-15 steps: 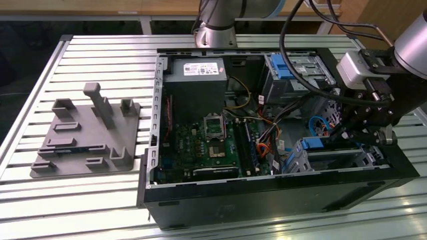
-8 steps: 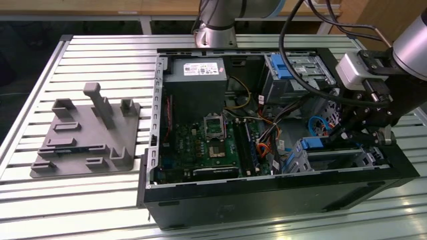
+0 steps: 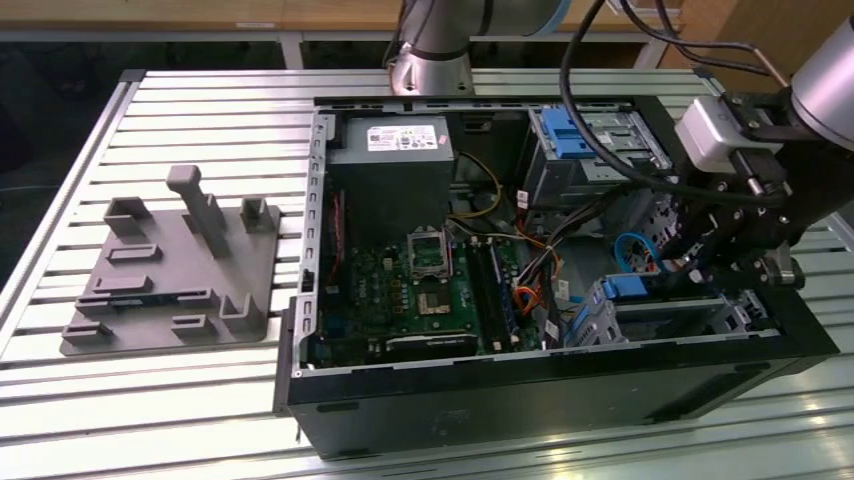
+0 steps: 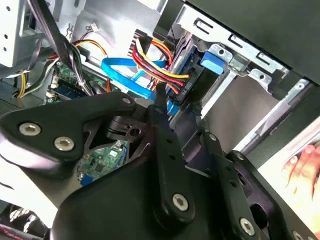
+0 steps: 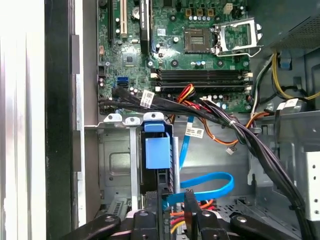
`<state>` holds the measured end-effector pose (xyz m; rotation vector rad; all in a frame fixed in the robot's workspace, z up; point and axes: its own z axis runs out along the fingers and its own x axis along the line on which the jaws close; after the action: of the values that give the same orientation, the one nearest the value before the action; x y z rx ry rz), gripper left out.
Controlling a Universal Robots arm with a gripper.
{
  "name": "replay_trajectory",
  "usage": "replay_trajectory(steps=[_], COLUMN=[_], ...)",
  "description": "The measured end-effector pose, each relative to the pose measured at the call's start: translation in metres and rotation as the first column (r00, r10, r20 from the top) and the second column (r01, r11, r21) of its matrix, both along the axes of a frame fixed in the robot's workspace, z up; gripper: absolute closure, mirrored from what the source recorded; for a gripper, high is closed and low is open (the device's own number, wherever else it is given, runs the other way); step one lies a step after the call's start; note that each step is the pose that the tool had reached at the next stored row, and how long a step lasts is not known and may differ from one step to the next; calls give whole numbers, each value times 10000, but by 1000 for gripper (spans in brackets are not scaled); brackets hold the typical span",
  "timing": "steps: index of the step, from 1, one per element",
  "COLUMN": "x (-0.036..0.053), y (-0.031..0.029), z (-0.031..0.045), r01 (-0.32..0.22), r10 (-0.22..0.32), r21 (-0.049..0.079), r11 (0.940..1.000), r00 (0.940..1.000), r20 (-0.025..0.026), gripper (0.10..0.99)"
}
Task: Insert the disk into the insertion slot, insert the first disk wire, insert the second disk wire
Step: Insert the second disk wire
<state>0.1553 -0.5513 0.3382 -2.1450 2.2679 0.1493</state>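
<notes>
Right now the robot hand (image 3: 707, 262) is down inside the open computer case (image 3: 534, 390), at the case's corner on the exterior view's right, just above the silver insertion slot (image 3: 674, 315). The disk (image 5: 157, 152) with its bright blue carrier sits seated in that slot, standing on edge between the cage's perforated sheet-metal walls; its blue end also shows in the exterior view at the slot's mouth. In the second wrist view the hand's black fingers (image 4: 162, 127) are partly open at the tip, near the connector end of the multicoloured power wire (image 4: 152, 62) right at the disk's rear edge; what exactly is between them is partly hidden by the linkage. A flat blue data cable (image 5: 205, 187) loops just beside the disk, between it and the green motherboard (image 5: 200, 55), and runs under the hand. A thick black cable bundle (image 5: 240, 132) crosses from the motherboard's edge toward the far wall of the case. Beyond the slot, toward the case's back, stands the taller grey bay with a blue latch (image 3: 567, 130), beside the power supply (image 3: 394, 150). Left of the case in the exterior view a grey fixture block (image 3: 174, 270) lies on the slatted counter (image 3: 134, 400). A person's hand (image 4: 302, 165) shows outside the case wall in the second wrist view.
</notes>
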Motion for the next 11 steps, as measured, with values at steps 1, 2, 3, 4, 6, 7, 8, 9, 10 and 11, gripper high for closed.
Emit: replay_trajectory(steps=[1,2,3,4,6,7,8,9,10,11], x=[0,0,0,0,0,0,0,1,2,2], y=[10,20,29,41,60,70,81,93,107,123], z=[27,57,94,141,226,259,281,294,306,319], r01=[0,1,0,0,0,0,0,2,5,15], r10=[0,-1,0,0,0,0,0,-2,-5,-15], r21=[1,2,1,-1,-10,-20,-37,-52,-78,-112], r11=[10000,10000,10000,10000,10000,10000,10000,10000,10000,9999], r00=[10000,10000,10000,10000,10000,10000,10000,10000,10000,10000], r20=[0,0,0,1,2,3,3,2,2,3], gripper=[733,733,733,733,733,733,733,733,733,733])
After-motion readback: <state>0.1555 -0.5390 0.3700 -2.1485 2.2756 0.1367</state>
